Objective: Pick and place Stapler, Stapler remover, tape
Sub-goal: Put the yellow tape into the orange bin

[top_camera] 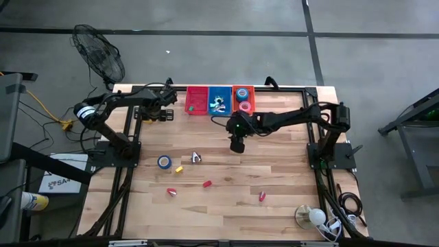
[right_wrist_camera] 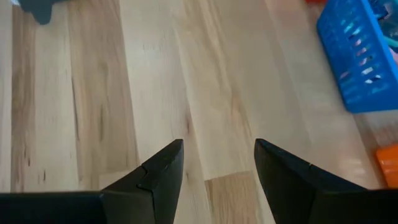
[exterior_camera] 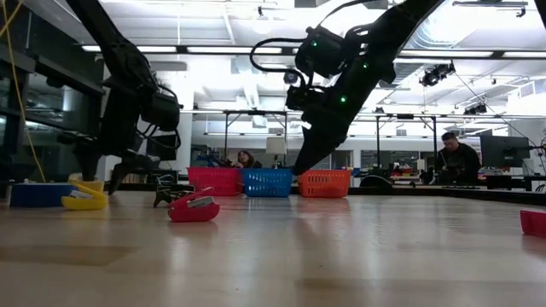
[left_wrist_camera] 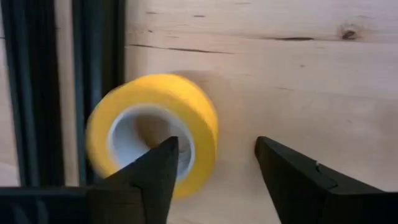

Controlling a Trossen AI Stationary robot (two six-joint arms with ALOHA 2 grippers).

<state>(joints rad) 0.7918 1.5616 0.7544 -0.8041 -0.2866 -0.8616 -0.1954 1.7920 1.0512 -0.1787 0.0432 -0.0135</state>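
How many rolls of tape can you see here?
4: a blue roll loose on the table, blue and pink rolls in the orange basket, a yellow roll before the left gripper. Others may be hidden.

A yellow roll of tape (left_wrist_camera: 152, 130) with a white inner core lies on the pale wooden table (top_camera: 274, 178). Three mesh baskets stand in a row: red (top_camera: 197, 100), blue (top_camera: 219, 100) and orange (top_camera: 243, 98). A blue tape roll (top_camera: 164, 162) lies on the boards, near small red (top_camera: 206, 184) and yellow (top_camera: 179, 169) pieces. Both arms are black.
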